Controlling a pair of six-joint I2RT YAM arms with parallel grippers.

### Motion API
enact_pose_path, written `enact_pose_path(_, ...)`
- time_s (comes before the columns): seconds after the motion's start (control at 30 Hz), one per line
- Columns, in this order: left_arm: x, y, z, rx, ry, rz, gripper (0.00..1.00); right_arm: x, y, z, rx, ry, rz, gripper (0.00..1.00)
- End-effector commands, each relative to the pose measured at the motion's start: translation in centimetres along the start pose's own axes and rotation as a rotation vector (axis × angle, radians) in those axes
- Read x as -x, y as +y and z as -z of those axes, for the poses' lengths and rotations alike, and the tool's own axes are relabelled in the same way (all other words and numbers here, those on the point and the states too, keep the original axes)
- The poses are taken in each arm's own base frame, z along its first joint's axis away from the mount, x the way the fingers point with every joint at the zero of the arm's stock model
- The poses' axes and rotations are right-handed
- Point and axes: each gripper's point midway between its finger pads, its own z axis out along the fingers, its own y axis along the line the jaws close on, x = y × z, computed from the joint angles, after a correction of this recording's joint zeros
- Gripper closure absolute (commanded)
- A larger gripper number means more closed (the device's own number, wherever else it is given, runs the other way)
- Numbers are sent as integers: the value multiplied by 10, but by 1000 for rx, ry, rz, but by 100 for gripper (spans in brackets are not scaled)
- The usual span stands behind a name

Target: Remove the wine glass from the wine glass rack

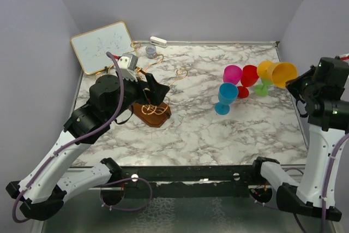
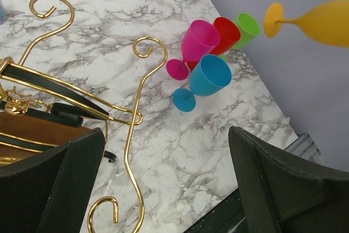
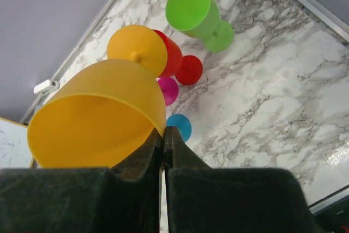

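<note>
My right claw is clamped on just the rim of the orange wine glass — it hangs sideways above the other glasses on the table, well off the wine glass rack by my spread-open left claw — so I reckon one slip could bowl them over.

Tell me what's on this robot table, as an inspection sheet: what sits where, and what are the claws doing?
Surface: marbled table.
Job's things: rack upright at left, visible hooks bare; orange glass held sideways in the air at right.
Clutter: pink glass, red glass, green glass, blue glass standing together; whiteboard at back left.
Grippers: left gripper open over the rack; right gripper shut on the orange glass's rim.
Cables: purple cable along the left arm.
Surroundings: lilac walls.
</note>
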Motion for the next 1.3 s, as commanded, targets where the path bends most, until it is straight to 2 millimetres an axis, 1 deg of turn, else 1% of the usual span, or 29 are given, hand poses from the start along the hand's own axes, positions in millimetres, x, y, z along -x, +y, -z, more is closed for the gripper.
enact_pose_path(0.0, 1, -9, -4, -51, -8, -4, 1, -47, -25, -5, -36, 118, 1, 99)
enact_pose_path(0.17, -2, -9, -2, -55, 0, -2, 1, -87, -44, -22, -50, 212, 27, 99)
enact_pose_path(0.3, -5, -4, 2, -43, -2, 1, 1, -112, -55, -38, -65, 271, 31, 99)
enact_pose_path(0.47, -9, 0, 5, -31, 0, 5, 1, -127, -64, -57, -89, 306, 40, 99)
enact_pose_path(0.63, -16, 4, 5, -20, 14, 7, 1, -141, -73, -77, -124, 338, 43, 97)
enact_pose_path(0.83, -24, 9, 4, -3, 32, 9, 1, -148, -77, -96, -145, 353, 40, 94)
enact_pose_path(0.9, -27, 11, 4, 1, 39, 7, 1, -147, -75, -98, -142, 353, 37, 89)
enact_pose_path(0.97, -28, 12, 4, 6, 42, 6, 1, -145, -72, -99, -128, 346, 36, 79)
enact_pose_path(1.03, -29, 13, 4, 10, 44, 6, 1, -139, -66, -99, -109, 331, 39, 73)
enact_pose_path(1.07, -30, 13, 3, 12, 46, 4, 1, -135, -64, -98, -104, 322, 41, 68)
enact_pose_path(1.13, -31, 14, 2, 14, 46, 4, 1, -128, -58, -97, -87, 303, 48, 54)
enact_pose_path(1.2, -31, 14, 1, 13, 45, 4, 1, -120, -53, -94, -73, 287, 58, 42)
enact_pose_path(1.27, -31, 14, 1, 13, 44, 7, 1, -110, -46, -90, -56, 271, 65, 36)
